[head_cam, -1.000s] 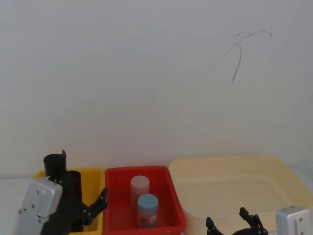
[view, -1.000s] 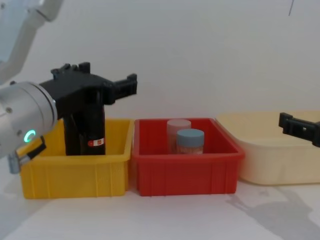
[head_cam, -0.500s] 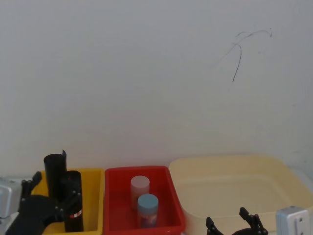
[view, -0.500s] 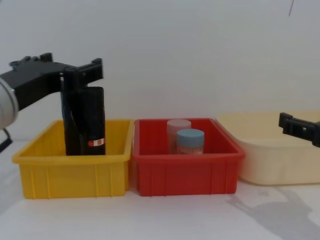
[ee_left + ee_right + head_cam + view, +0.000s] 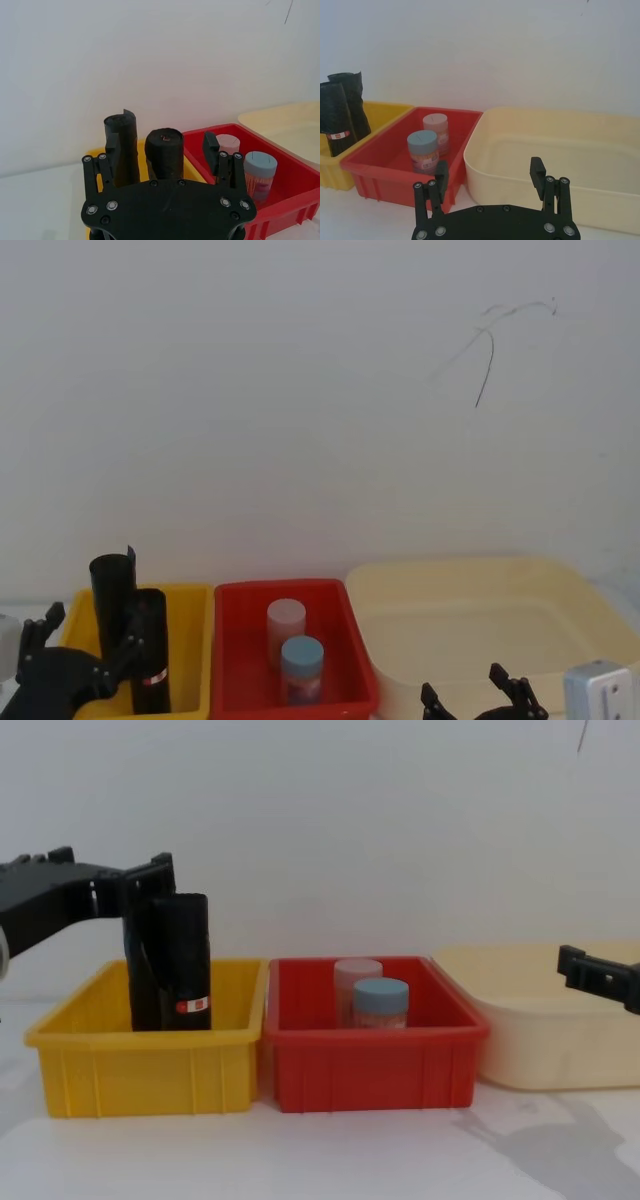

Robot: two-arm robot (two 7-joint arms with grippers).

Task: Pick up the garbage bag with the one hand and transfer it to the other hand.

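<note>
Garbage bag (image 5: 182,955) stands upright in yellow bin (image 5: 140,1070), beside slimmer roll (image 5: 125,140). Left end effector (image 5: 160,145), jaws apart, aimed at bag, seemingly not touching. Right end effector (image 5: 489,172) also apart, low near cream tub (image 5: 600,150), likely for handover.

Label (image 5: 194,1005) on garbage bag (image 5: 183,945): illegible.

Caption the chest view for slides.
Open left tool beside the garbage bag in the yellow bin; right tool parked by the cream tub.

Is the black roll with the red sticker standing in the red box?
No, the garbage bag stands upright in the yellow bin.
</note>
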